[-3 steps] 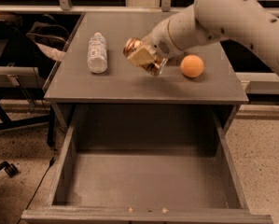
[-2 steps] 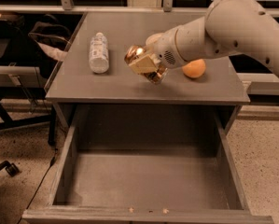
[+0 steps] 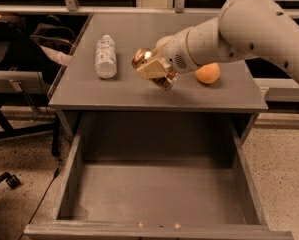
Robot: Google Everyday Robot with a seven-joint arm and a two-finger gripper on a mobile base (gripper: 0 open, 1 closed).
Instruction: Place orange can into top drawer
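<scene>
From the one camera view, I see the arm reaching in from the desk's right side. The two-finger gripper (image 3: 153, 70) hangs over the front half of the flat grey desk top (image 3: 114, 91), a little right of centre and near its front edge. It is clenched around the small metal can with the orange-gold and brown label (image 3: 141, 58). The can sits tilted in the grasp, one shiny end up toward the back-left and the other down toward the front. I judge it is lifted off the top so it can be carried over the front edge.

The wide, shallow grey top drawer (image 3: 154, 194) is pulled fully out below that edge, and its flat bottom lies bare between low side walls. I read that as plenty of room to lower into. The walls matter only near the left and right front corners.

The clear plastic water bottle (image 3: 106, 57) lies on its side toward the left edge, apart from the gripper. The round orange fruit (image 3: 208, 73) sits toward the right edge, partly behind the arm. Neither blocks a path forward and down.
</scene>
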